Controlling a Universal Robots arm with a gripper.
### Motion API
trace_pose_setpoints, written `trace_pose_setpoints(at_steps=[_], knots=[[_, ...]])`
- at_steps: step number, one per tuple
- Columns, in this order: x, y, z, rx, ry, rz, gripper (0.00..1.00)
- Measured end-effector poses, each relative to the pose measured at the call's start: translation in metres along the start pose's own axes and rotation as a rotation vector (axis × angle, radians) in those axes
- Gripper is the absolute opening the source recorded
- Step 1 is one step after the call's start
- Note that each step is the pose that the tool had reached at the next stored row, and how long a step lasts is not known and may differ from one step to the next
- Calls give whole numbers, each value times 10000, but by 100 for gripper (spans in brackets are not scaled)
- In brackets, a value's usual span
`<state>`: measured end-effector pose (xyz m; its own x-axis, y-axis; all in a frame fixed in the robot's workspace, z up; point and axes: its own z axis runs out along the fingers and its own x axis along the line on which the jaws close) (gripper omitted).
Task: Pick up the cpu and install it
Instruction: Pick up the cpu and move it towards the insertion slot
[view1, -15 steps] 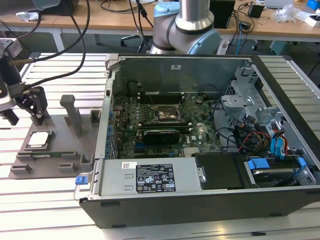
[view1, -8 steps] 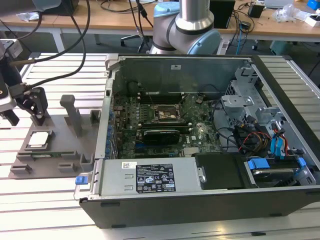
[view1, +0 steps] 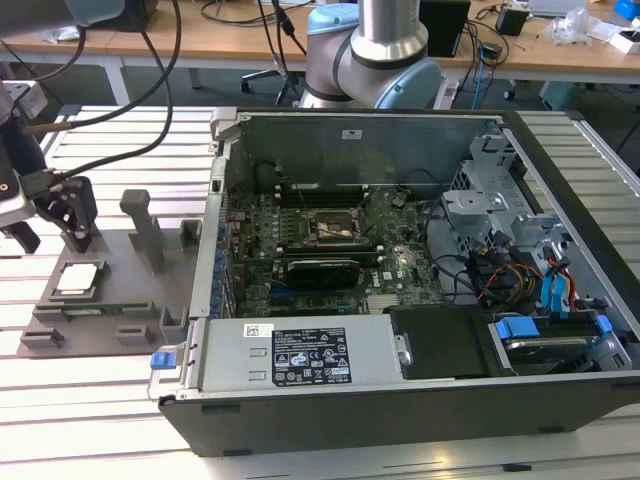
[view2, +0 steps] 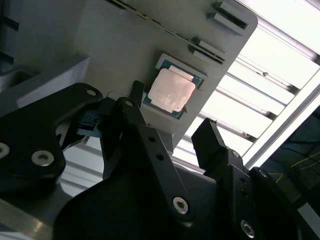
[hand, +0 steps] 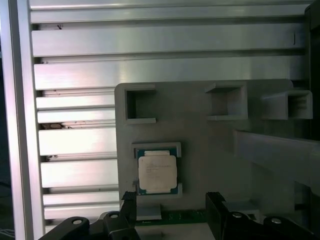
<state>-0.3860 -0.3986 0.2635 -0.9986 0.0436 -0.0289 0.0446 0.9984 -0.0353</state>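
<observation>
While seemingly untouched, cpu (hand: 157, 173) in fixture plate (hand: 200, 145) recess, spread gripper (hand: 171, 201) above.

Bright, even light; glare bleaches the table slats (view2: 235, 107).

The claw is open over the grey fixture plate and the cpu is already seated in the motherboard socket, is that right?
Not quite. The cpu lies in its recess on the grey fixture plate, as the first wrist view shows. The claw is open over that plate, as you said.
</observation>
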Motion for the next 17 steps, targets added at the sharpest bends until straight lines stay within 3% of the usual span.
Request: trace_pose_setpoints(at_steps=[9,14,17], knots=[[-10,2,42,0,-1,0,66],[-33,4,98,0,-1,-23,66],[-35,-5,102,-108,-3,-202,66]])
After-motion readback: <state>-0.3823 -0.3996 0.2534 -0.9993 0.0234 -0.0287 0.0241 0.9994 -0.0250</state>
